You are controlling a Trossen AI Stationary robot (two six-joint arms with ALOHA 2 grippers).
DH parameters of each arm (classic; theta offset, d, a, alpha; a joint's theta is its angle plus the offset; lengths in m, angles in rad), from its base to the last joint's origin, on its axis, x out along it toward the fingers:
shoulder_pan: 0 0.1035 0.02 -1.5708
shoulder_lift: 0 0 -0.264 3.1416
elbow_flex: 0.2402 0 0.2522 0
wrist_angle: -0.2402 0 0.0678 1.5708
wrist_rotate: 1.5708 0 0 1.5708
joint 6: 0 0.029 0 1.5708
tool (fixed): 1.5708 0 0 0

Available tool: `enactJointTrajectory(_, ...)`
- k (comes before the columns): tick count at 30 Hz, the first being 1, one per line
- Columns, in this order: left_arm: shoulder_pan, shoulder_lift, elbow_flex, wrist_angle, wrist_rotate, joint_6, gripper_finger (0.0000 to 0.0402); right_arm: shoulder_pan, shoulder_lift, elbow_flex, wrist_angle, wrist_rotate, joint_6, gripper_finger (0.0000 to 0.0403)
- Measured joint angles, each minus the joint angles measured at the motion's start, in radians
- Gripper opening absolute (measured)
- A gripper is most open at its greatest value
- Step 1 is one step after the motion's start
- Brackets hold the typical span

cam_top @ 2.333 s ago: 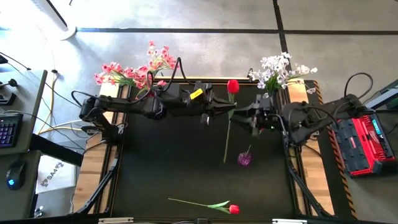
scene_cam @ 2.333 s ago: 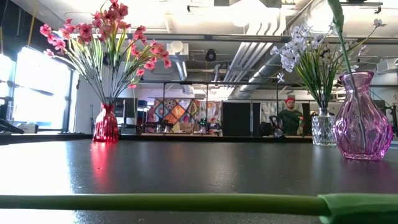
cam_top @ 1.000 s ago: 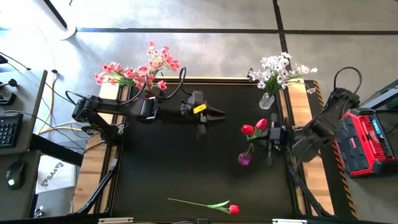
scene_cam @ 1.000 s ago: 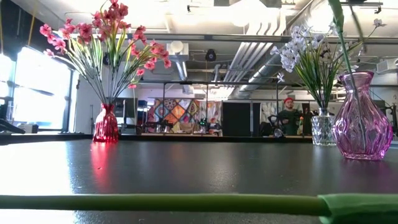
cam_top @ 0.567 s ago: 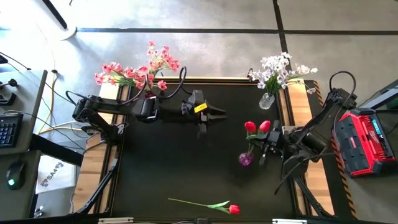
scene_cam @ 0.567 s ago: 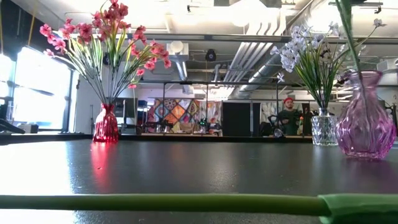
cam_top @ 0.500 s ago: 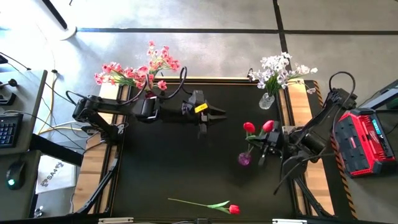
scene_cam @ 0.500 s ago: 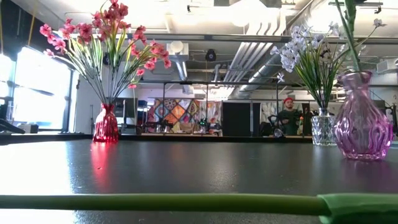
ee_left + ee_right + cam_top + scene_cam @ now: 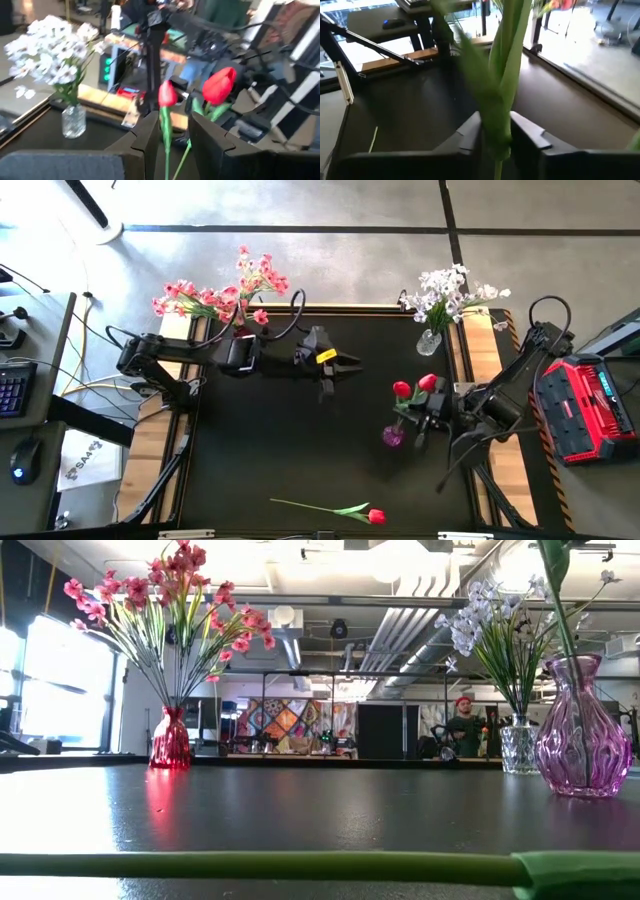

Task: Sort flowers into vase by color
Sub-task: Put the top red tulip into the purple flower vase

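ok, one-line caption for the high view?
Right gripper holds a red tulip in the purple vase; left gripper waits open.

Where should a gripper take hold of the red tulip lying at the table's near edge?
Probably on the bare stem, between the cut end and the leaf, coming straight down with the fingers across it. The tulip lies flat, and the stem is thin and clear of other things.

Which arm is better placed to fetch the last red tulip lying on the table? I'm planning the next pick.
Probably the left: its gripper is open and empty, while the right gripper is shut on a tulip stem at the purple vase. The tulip lies near the table's front edge.
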Motion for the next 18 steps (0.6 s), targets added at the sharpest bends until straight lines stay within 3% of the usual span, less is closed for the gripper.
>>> enactJointTrajectory(4,0.000,0.000,0.000,-0.075,-0.017,-0.016,0.0094,-0.006,-0.003,0.000,-0.025,-0.018,0.092,0.0137)
enactJointTrajectory(8,-0.009,0.000,0.000,-0.182,-0.018,-0.053,0.0094,-0.005,-0.004,0.039,-0.033,-0.024,0.077,0.0176)
enactJointTrajectory(13,-0.054,0.000,-0.002,-0.407,0.063,-0.081,0.0094,-0.005,-0.004,0.148,-0.048,-0.035,-0.026,0.0182)
enactJointTrajectory(18,-0.130,-0.002,-0.104,-0.495,0.139,-0.036,0.0094,-0.005,-0.004,0.320,-0.045,-0.035,-0.216,0.0175)
